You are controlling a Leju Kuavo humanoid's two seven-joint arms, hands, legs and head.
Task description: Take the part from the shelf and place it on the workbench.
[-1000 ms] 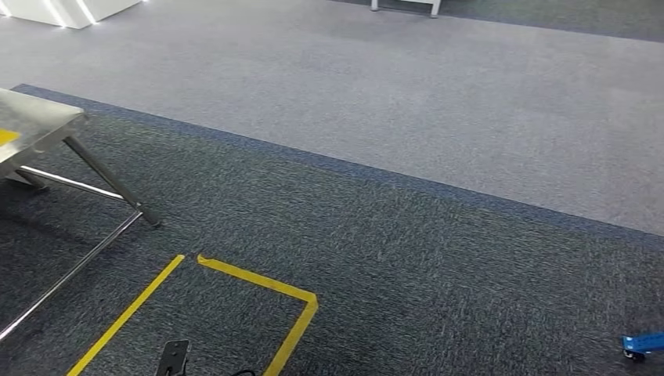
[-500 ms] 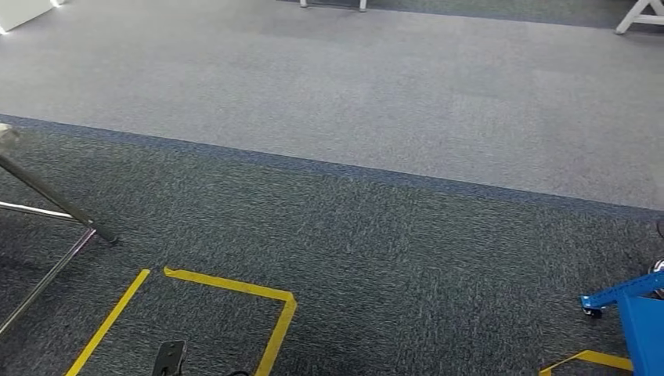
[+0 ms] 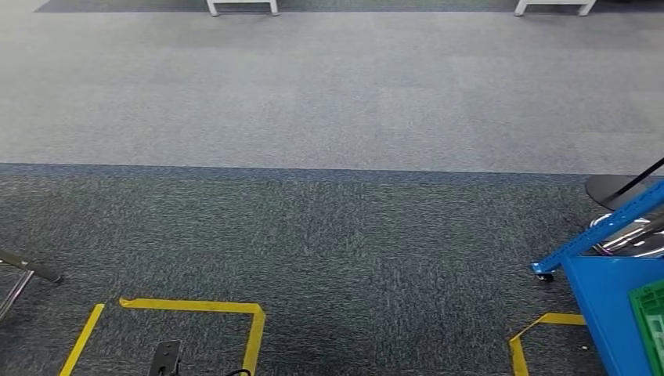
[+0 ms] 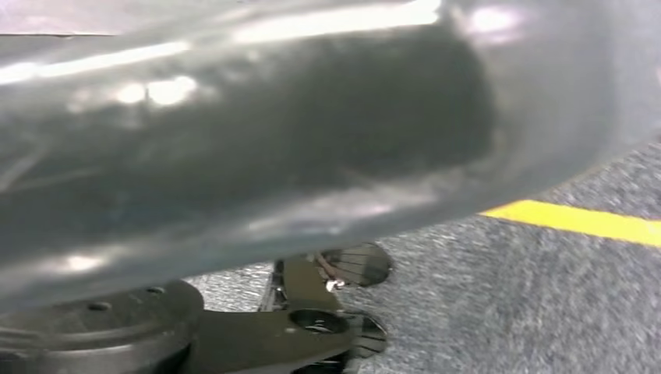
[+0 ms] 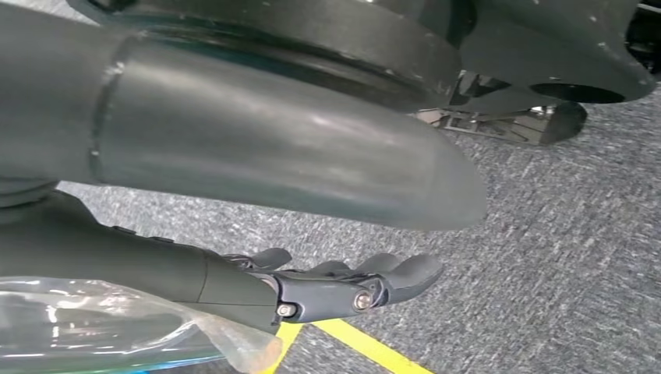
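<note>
- The carpet floor spreads wide ahead of you, a pale band beyond a dark one. That is ample open room for stepping and turning.
- The blue shelf stands at the right edge of the head view, with its slanted frame and one caster on the dark carpet. It lies on your right side, so the right arm is the nearer one.
- A green crate sits in the shelf at the very corner. The part probably lies there or near it, but you cannot make out the part or tell how its long axis runs.
- Yellow tape marks frame a box on the floor low and left of centre. A second corner of tape lies just beside the shelf, likely the spot to stand on.
- A dark round base sits behind the shelf; keep away from it.
- The right hand hangs over the carpet, fingers stretched loosely and grasping nothing.
- You cannot tell the state of the left hand.
- A metal leg at the far left probably belongs to the surface, well apart from the shelf.
</note>
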